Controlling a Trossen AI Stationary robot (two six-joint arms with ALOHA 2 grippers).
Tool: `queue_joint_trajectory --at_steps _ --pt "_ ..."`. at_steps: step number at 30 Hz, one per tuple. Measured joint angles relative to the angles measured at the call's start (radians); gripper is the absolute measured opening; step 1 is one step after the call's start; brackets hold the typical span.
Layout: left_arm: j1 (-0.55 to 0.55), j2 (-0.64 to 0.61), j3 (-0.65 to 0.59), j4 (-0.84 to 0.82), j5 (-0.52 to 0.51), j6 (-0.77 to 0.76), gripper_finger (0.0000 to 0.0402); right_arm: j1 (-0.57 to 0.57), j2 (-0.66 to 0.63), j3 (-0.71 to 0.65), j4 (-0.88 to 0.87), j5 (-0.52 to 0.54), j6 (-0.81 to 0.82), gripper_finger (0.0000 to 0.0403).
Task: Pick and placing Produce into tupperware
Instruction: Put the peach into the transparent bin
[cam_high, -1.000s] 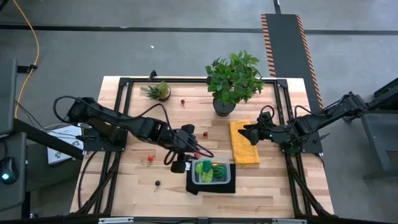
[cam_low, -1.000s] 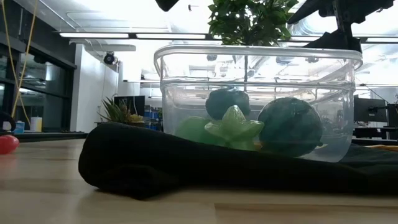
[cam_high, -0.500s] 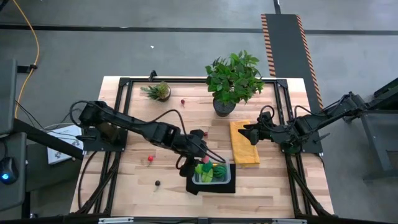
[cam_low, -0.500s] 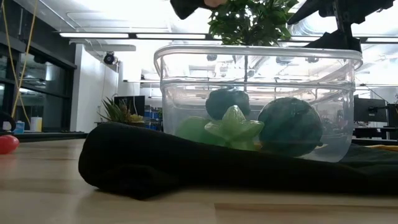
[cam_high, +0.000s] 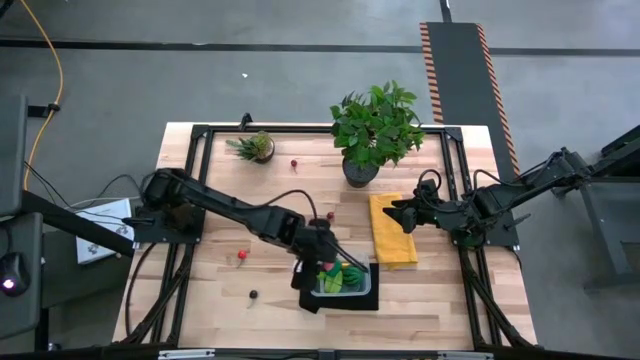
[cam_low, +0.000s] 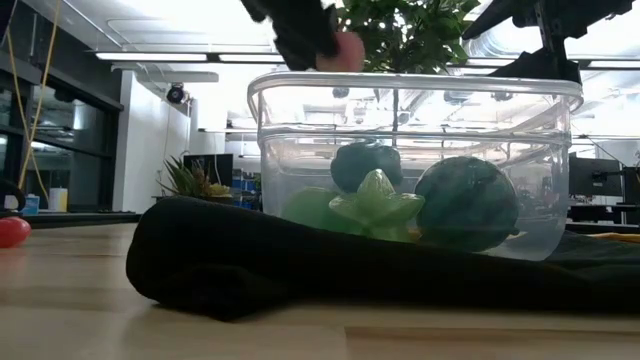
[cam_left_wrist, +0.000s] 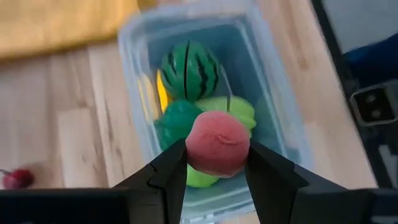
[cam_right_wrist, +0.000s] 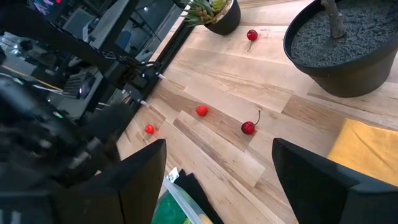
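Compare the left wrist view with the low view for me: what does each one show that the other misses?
Only the left wrist view: the left gripper with its jaws clamped on a pink fruit, the striped watermelon seen from above, and the yellow cloth.

Only the low view: the black mat bunched under the tupperware, a red piece on the table at far left, and the leafy plant behind.

Both: the pink fruit above the tupperware, not yet released, with green produce already inside.

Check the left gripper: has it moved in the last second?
Yes. The left gripper, shut on a pink fruit, moved down toward the tupperware.
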Motion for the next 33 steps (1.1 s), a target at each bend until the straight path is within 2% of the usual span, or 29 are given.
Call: queue_joint_trajectory --at_steps 7,33 --pt "0.0 0.048 -0.001 -0.006 0.026 -0.004 0.0138 0.0 0.0 0.0 0.0 0.0 -0.001 0.0282" --pt "0.0 0.081 -0.001 -0.027 0.044 -0.001 0.0138 0.0 0.0 0.0 -0.006 -0.008 -0.003 0.0282"
